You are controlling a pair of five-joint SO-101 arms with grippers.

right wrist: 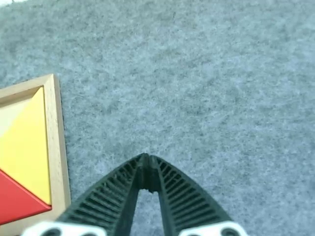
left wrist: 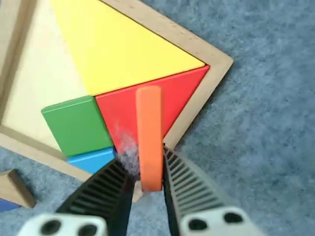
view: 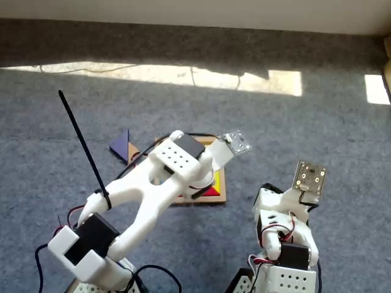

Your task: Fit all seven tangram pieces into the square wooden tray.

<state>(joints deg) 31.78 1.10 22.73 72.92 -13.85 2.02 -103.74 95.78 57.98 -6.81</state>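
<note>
Two ribbed black fingers (left wrist: 106, 189) of the left gripper (left wrist: 147, 172) clamp an orange piece (left wrist: 149, 128), held on edge with its thin side toward the wrist camera. The piece hangs over the corner of the tray (left wrist: 216, 64); whether it touches anything below cannot be told. Directly beneath it lies a red triangle (left wrist: 184, 96), seated in that corner. A large yellow triangle (left wrist: 123, 49) meets the red one along a shared edge. A green square (left wrist: 76, 125) sits against the red triangle's other side, and a blue piece (left wrist: 91, 160) lies between the green square and the rim. Outside the rim, on the carpet (left wrist: 266, 123), a tan piece (left wrist: 17, 187) rests close to the tray. High view: the left arm (view: 153, 189) stretches across the tray (view: 221, 189), and a dark blue triangle (view: 120, 145) lies on the carpet beside the tray's left side. The right gripper (right wrist: 146, 162) has its fingertips pressed together with nothing between them, over bare carpet, well apart from the tray rim (right wrist: 61, 137).
</note>
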